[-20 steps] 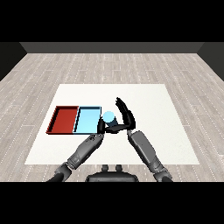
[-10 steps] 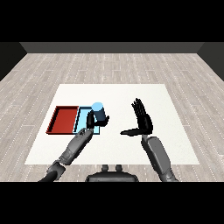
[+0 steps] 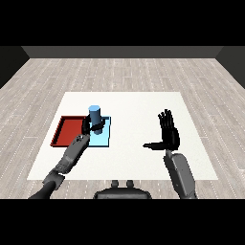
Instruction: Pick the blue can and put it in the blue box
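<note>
My left hand (image 3: 90, 126) is curled round the blue can (image 3: 95, 115), which stands upright over the light blue tray (image 3: 104, 138). Whether the can rests on the tray floor or hangs just above it I cannot tell. The red tray (image 3: 67, 130) lies directly left of the blue one, with nothing visible in it. My right hand (image 3: 168, 135) is raised above the table's right half, fingers straight and thumb pointing left, holding nothing.
The white table (image 3: 134, 107) stretches under both trays, with bare surface between the blue tray and my right hand. Grey wooden floor surrounds the table.
My left hand has carried the blue can leftward from the table's middle to over the blue tray. My right hand has let go of the can's side and swung out to the right.
</note>
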`<state>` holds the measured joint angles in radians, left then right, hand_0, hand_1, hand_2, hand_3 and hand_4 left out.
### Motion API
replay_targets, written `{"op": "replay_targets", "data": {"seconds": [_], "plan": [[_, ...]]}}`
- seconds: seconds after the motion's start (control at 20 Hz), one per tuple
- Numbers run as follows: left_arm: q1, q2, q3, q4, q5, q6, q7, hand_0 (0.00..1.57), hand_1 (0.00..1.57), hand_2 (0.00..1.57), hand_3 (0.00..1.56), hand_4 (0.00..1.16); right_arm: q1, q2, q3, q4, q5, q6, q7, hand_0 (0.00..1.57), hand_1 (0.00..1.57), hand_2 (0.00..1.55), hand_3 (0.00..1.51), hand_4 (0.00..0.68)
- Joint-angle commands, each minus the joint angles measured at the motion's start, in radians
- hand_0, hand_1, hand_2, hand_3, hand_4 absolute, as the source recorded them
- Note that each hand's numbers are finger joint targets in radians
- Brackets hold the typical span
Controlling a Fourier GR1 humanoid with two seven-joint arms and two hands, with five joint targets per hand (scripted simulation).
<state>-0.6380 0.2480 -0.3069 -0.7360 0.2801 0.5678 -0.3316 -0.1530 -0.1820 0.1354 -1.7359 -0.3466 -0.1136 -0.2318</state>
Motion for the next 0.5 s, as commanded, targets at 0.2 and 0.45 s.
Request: {"op": "replay_targets", "data": {"seconds": [0.2,0.45], "plan": [[-0.148,-0.005,0.042,0.398,-0.057,-0.084,0.022,1.57,1.57,1.56,1.49,1.05,0.021,0.017,-0.046,0.091,-0.037,0.065,-0.073,0.00,0.00,0.00,0.00,0.000],[-0.202,-0.081,0.049,0.574,-0.083,-0.068,0.055,1.57,1.57,1.57,1.45,0.98,-0.021,0.039,-0.050,0.138,-0.032,0.042,-0.048,0.00,0.00,0.00,0.00,0.000]]}}
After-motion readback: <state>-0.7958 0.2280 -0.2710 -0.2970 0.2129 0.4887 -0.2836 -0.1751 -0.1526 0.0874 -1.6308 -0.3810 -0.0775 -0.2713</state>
